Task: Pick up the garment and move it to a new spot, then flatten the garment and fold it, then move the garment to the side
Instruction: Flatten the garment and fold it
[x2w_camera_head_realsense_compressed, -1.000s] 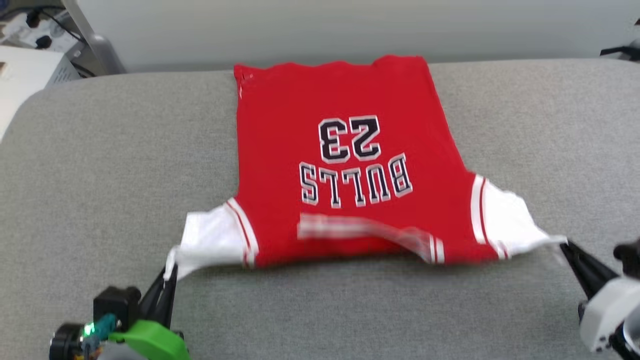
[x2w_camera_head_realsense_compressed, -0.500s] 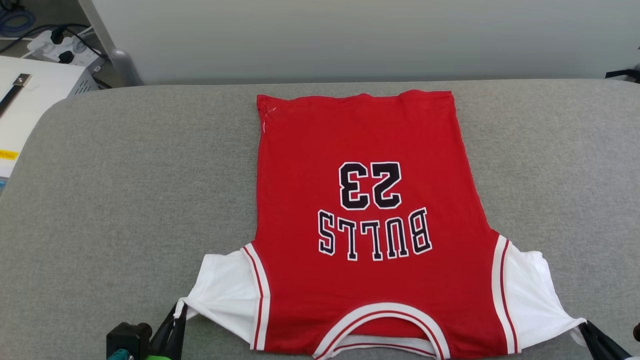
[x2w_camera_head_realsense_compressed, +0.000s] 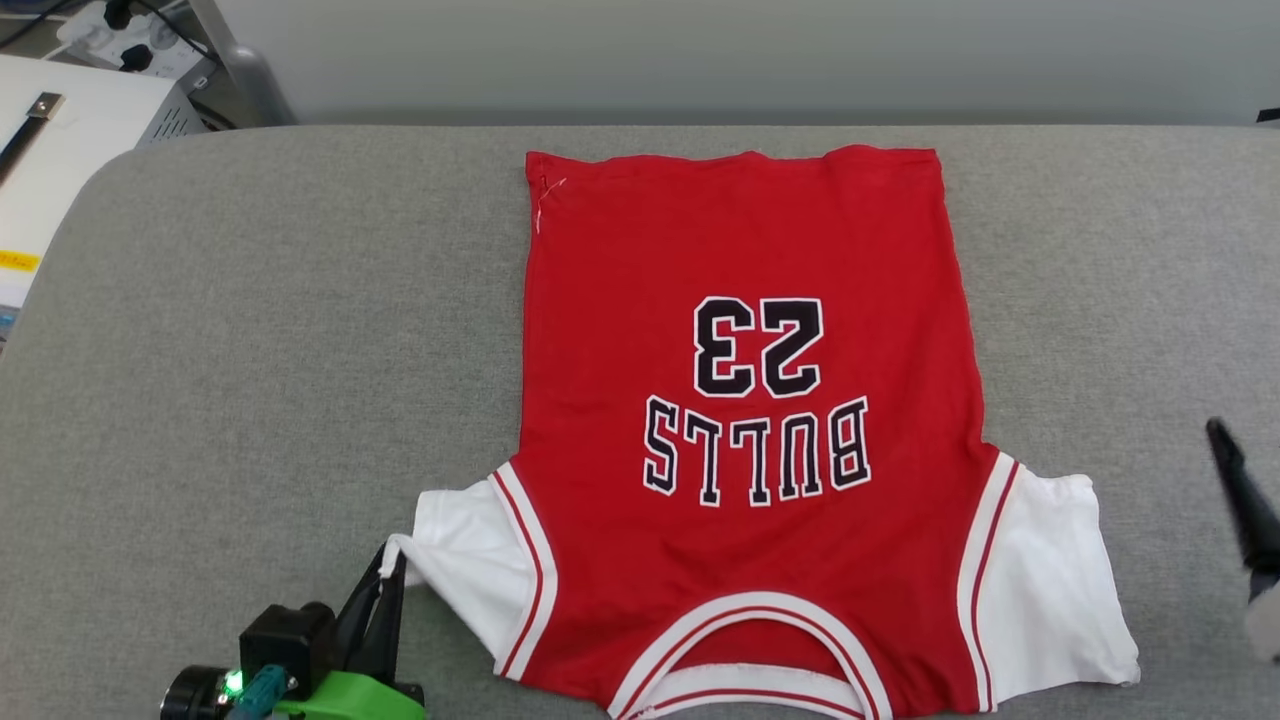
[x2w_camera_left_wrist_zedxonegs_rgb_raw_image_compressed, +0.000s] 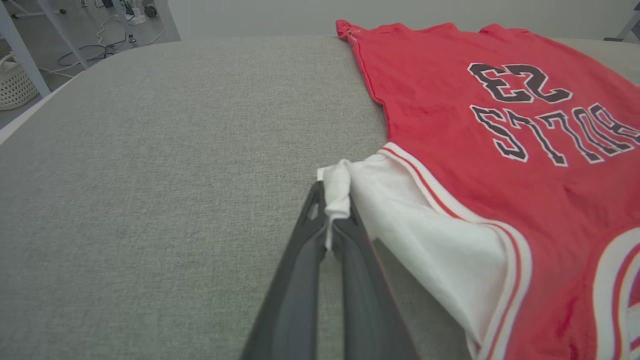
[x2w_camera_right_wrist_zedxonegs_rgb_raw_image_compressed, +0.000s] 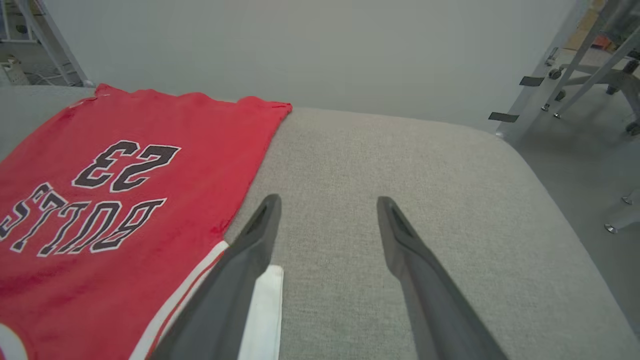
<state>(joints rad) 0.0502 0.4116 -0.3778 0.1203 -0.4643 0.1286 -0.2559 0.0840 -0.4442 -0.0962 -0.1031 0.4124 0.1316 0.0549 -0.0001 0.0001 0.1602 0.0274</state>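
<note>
The garment (x2w_camera_head_realsense_compressed: 740, 400), a red T-shirt with white sleeves and "BULLS 23" printed on it, lies spread flat on the grey padded table (x2w_camera_head_realsense_compressed: 250, 350), collar toward me. My left gripper (x2w_camera_head_realsense_compressed: 388, 570) is shut on the tip of the left white sleeve (x2w_camera_left_wrist_zedxonegs_rgb_raw_image_compressed: 335, 185), pinching a bunched bit of cloth just above the table. In the right wrist view my right gripper (x2w_camera_right_wrist_zedxonegs_rgb_raw_image_compressed: 327, 202) stands open over bare table beside the garment (x2w_camera_right_wrist_zedxonegs_rgb_raw_image_compressed: 125, 190), holding nothing. One of its dark fingers (x2w_camera_head_realsense_compressed: 1240, 500) shows to the right of the right sleeve (x2w_camera_head_realsense_compressed: 1050, 580), which lies loose.
A white box (x2w_camera_head_realsense_compressed: 70, 150) and a power strip with cables (x2w_camera_head_realsense_compressed: 130, 25) sit off the table's far left corner. A wall runs behind the table. Metal frame legs (x2w_camera_right_wrist_zedxonegs_rgb_raw_image_compressed: 565, 65) stand past the table's right edge. A white basket (x2w_camera_left_wrist_zedxonegs_rgb_raw_image_compressed: 15, 85) is on the floor.
My right gripper has opened, let go of the right sleeve and drawn off to the right; the sleeve has dropped flat. The left gripper keeps its hold. The head camera has shifted.
</note>
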